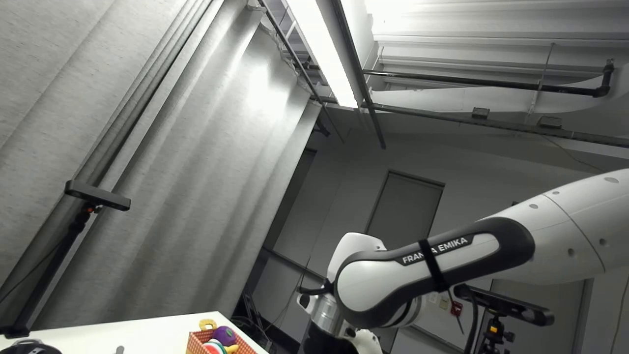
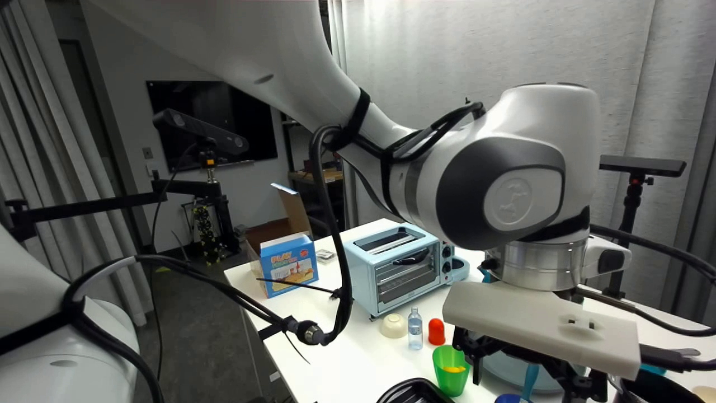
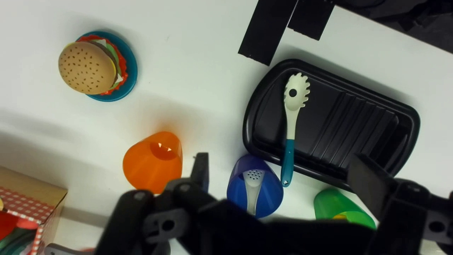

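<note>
My gripper (image 3: 281, 173) is open and empty, its two fingers wide apart; it also shows in an exterior view (image 2: 528, 386), above the white table. Between the fingers in the wrist view lie a blue cup (image 3: 270, 194) with a grey perforated utensil (image 3: 252, 193) in it and the teal handle of a cream pasta server (image 3: 289, 156). The server lies across a black ribbed tray (image 3: 329, 117). A green cup (image 3: 329, 203) with something yellow inside is near the right finger. An orange cup (image 3: 152, 170) is left of the left finger. No contact shows.
A toy burger (image 3: 86, 67) sits on a teal plate (image 3: 131, 71). A checked basket (image 3: 26, 205) holds toys. A light-blue toaster oven (image 2: 391, 263), blue box (image 2: 288, 266), cream bowl (image 2: 394, 326), clear bottle (image 2: 415, 330) and red object (image 2: 436, 331) stand on the table.
</note>
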You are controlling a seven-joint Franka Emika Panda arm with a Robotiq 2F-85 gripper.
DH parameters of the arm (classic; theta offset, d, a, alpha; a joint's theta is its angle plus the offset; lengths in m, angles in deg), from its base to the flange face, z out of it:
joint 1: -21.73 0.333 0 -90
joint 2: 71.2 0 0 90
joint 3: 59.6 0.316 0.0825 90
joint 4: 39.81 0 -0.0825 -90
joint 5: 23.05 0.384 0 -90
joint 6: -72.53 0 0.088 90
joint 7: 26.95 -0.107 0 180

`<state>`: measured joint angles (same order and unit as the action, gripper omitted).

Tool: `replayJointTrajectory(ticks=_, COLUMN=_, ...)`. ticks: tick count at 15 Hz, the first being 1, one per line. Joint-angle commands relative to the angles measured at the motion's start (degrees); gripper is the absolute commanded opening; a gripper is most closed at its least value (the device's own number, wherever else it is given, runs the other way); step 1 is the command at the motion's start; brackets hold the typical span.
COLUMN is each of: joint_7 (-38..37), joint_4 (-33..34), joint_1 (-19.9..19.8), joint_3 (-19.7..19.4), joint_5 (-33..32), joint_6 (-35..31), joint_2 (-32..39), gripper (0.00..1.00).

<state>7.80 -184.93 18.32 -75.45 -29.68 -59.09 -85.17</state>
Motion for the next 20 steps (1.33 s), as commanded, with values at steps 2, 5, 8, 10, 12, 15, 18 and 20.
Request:
replayJointTrajectory(ticks=2, joint_7=0.31, joint_4=1.07, joint_1=-0.32, joint_3=2.2, joint_5=1.33, joint_6=-6.37, joint_2=5.73, gripper=1.0)
replayJointTrajectory(ticks=5, joint_7=0.41, joint_4=1.53, joint_1=-0.13, joint_3=3.68, joint_5=2.62, joint_6=-9.6, joint_2=8.56, gripper=1.0)
replayJointTrajectory(ticks=8, joint_7=0.68, joint_4=2.6, joint_1=-0.15, joint_3=4.92, joint_5=4.23, joint_6=-12.22, joint_2=11.03, gripper=1.0)
replayJointTrajectory(ticks=10, joint_7=1.29, joint_4=3.57, joint_1=-0.19, joint_3=5.7, joint_5=6.54, joint_6=-14.06, joint_2=12.48, gripper=1.0)
replayJointTrajectory(ticks=12, joint_7=1.93, joint_4=4.59, joint_1=-0.34, joint_3=6.39, joint_5=8.87, joint_6=-16.2, joint_2=14.01, gripper=1.0)
replayJointTrajectory(ticks=15, joint_7=2.8, joint_4=5.6, joint_1=-0.79, joint_3=7.34, joint_5=11.39, joint_6=-19.68, joint_2=16.28, gripper=1.0)
replayJointTrajectory(ticks=18, joint_7=3.76, joint_4=5.73, joint_1=-1.55, joint_3=8.08, joint_5=13.26, joint_6=-23.34, joint_2=18.27, gripper=1.0)
replayJointTrajectory(ticks=20, joint_7=4.46, joint_4=5.17, joint_1=-2.14, joint_3=8.64, joint_5=14.66, joint_6=-25.92, joint_2=19.3, gripper=1.0)
